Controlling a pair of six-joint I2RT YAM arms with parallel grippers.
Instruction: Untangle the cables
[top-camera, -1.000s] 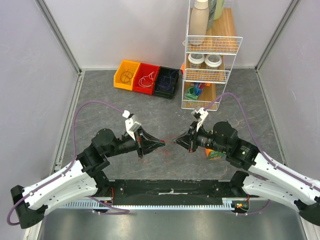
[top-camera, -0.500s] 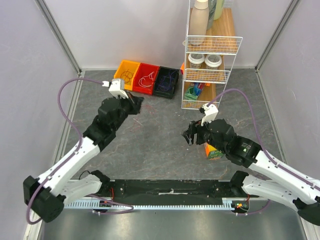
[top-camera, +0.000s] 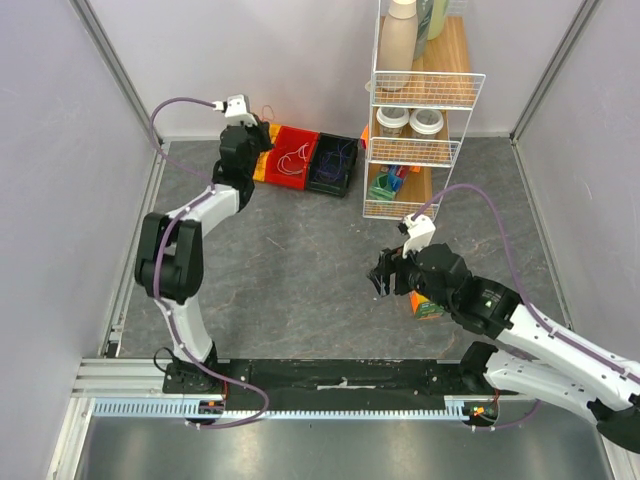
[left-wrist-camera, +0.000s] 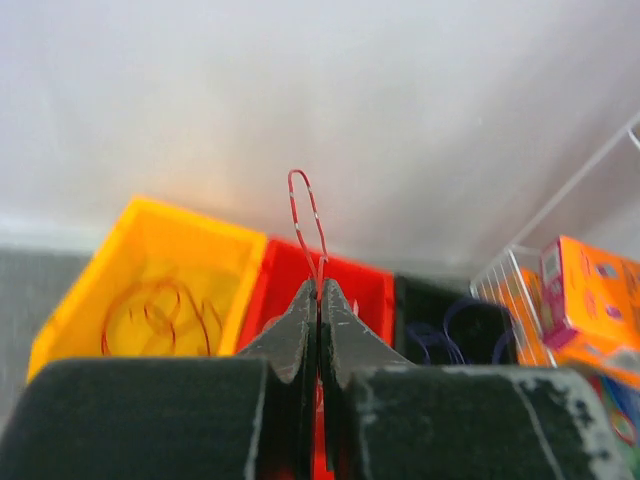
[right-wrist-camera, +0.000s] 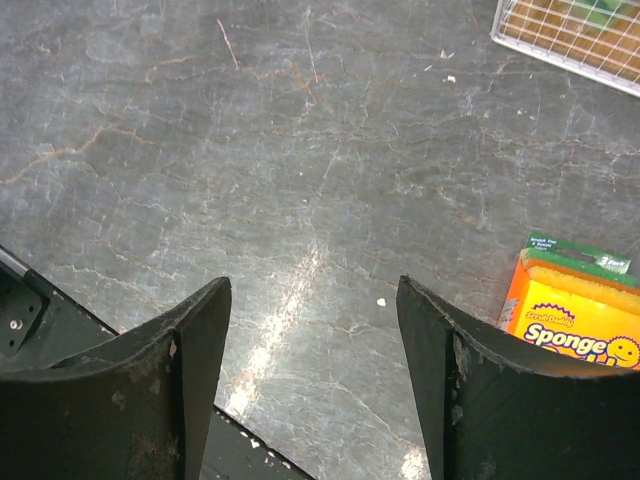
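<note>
The right arm sits low along the near right of the bench (top-camera: 290, 290) with its elbow bent. The right tool (right-wrist-camera: 315, 330) hangs over bare grey surface, fingers wide apart, nothing between them. Just beside it, on the right, lies a sponge pack (right-wrist-camera: 574, 322).

Over to the left arm: it rises from its base and stretches all the way to the back wall, wrist roughly level. The left tool (left-wrist-camera: 320, 292) is poised above a row of bins. Its fingers are pressed together, clamped on a red cable (left-wrist-camera: 309, 214), and a thin loop of it stands up out of the tips.

Beneath, three bins stand side by side against the wall. The yellow bin (left-wrist-camera: 75, 300) on the left holds reddish loops (left-wrist-camera: 150, 315). The red bin (left-wrist-camera: 362, 283) is next, its middle lining up with the tips in the wrist view, with pale and red cables (top-camera: 293, 160) inside. The black bin (left-wrist-camera: 415, 300) holds dark blue loops (left-wrist-camera: 452, 325). A wire rack (top-camera: 415, 150) stands just right of the bins.
</note>
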